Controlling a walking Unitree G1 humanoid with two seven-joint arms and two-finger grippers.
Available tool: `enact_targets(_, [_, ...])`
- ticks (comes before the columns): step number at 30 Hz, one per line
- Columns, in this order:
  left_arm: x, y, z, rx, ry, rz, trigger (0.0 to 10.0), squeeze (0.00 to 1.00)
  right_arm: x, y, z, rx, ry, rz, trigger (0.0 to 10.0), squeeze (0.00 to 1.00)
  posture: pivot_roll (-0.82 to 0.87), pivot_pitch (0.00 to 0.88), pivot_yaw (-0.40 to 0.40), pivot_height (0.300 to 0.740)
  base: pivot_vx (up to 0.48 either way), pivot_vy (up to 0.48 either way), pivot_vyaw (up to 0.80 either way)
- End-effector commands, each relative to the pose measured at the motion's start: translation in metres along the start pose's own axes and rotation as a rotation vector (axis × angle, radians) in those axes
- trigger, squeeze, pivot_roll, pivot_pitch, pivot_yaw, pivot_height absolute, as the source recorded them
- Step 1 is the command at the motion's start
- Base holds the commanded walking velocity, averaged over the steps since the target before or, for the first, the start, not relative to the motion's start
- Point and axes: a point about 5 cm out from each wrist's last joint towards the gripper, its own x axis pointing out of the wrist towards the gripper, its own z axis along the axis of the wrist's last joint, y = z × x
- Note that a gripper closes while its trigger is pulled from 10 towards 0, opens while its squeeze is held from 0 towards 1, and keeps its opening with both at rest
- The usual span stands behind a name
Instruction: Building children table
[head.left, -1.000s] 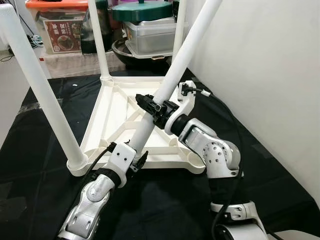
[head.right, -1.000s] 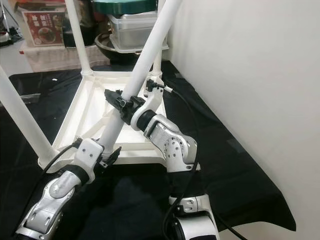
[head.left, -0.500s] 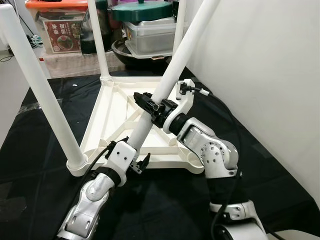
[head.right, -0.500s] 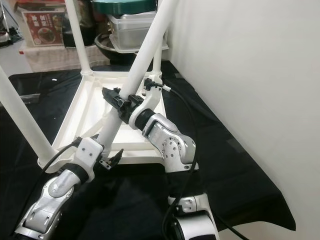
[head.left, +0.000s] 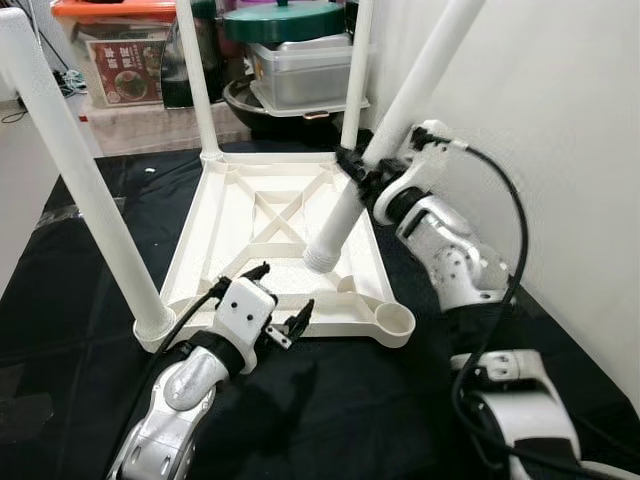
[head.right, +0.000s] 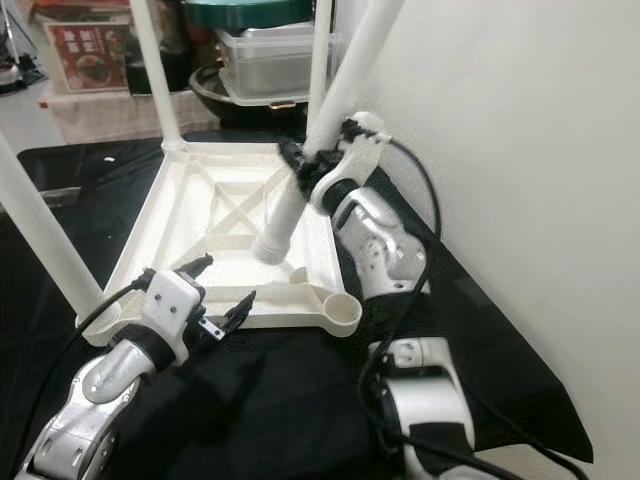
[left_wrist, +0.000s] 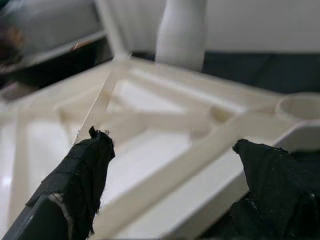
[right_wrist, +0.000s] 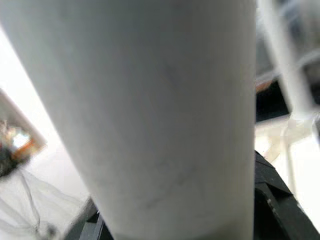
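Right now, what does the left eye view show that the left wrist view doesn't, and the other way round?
Left eye view: the right claw clamped on the loose leg, three standing legs in the upside-down table top, storage boxes behind. Left wrist view: the left claw close up, black fingers spread open at the table top's near edge. Both: the loose leg's lower end over the table top, and the empty corner socket.

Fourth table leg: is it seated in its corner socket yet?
Not seated. The leg hangs tilted in the right gripper; the near-right socket is empty.
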Motion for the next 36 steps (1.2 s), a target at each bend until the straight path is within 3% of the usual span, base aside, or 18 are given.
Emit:
enact_targets(1, [-0.002,0.003,-0.005,0.022,0.035,0.015,10.0,0.0,0.002,0.003,0.012,0.04,-0.049,0.043,0.0,0.0,0.09,0.0,-0.052,0.74,0.0,0.0,0.0])
enact_targets(7, [-0.009,0.0,-0.009,0.012,0.063,0.014,10.0,0.0,-0.006,0.014,0.028,0.161,-0.082,0.346,0.0,0.0,0.09,0.0,-0.055,0.74,0.0,0.0,0.0])
enact_targets(11, [-0.011,-0.001,-0.01,0.002,0.069,0.007,10.0,0.0,-0.01,0.027,0.021,0.155,-0.053,0.459,0.0,0.0,0.09,0.0,-0.059,0.74,0.0,0.0,0.0])
enact_targets(12, [-0.011,-0.002,-0.011,0.0,0.074,0.004,10.0,0.0,-0.012,0.037,0.012,0.135,-0.027,0.516,0.0,0.0,0.09,0.0,-0.061,0.74,0.0,0.0,0.0])
enact_targets(36, [-0.01,-0.005,-0.012,-0.016,0.076,-0.025,10.0,0.0,-0.019,0.044,0.001,0.15,0.005,0.62,0.0,0.0,0.09,0.0,-0.049,0.74,0.0,0.0,0.0])
